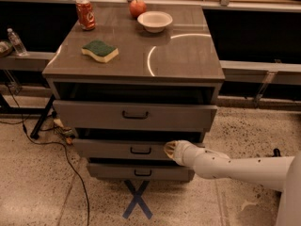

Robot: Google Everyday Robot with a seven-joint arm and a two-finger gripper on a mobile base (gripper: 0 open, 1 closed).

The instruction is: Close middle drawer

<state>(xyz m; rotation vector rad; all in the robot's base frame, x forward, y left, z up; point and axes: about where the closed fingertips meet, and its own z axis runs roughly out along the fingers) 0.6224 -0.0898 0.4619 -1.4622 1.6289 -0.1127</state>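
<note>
The middle drawer [113, 149] is the second of three grey drawers in a grey cabinet, with a small dark handle [140, 150] at its centre. It stands out only a little from the cabinet, about as far as the drawer below. My gripper [169, 149] is at the end of a white arm that comes in from the lower right. It rests against the drawer's front just right of the handle.
The top drawer [134, 115] stands out a little; the bottom drawer [139, 172] sits below. On the cabinet top [188, 55] are a red can [85, 14], a green-yellow sponge [99, 50], a white bowl [154, 20] and an apple [137, 7]. Cables [61, 149] lie on the floor at left. A blue X [137, 199] marks the floor.
</note>
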